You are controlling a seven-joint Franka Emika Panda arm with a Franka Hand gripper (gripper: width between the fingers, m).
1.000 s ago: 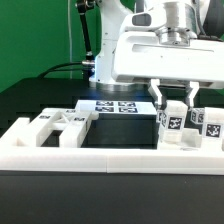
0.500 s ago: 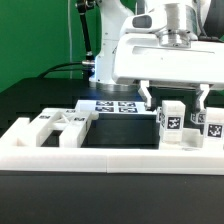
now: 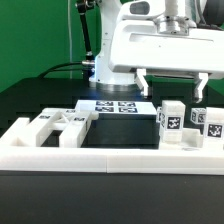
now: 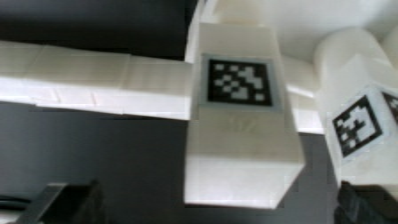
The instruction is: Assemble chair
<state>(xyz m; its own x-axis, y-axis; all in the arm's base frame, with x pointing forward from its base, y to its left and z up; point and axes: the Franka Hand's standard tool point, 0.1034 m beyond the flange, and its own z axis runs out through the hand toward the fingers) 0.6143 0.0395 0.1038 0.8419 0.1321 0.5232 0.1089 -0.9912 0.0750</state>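
Exterior view showed your pincer (image 3: 172,88) spread wide and empty above the upright chair piece (image 3: 172,122) at the exterior view's right (a placing step, I'd judge); the next move likely called for lifting clear.

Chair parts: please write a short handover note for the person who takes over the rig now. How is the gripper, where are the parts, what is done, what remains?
Gripper: open, holding nothing, hovering above the upright tagged block.
Parts: that block and more tagged pieces stand at the exterior view's right. The notched pieces lie at its left. All sit along the barrier wall.
Done: no chair shape is visible yet; the pieces look separate.
Left: probably nearly all the joining.
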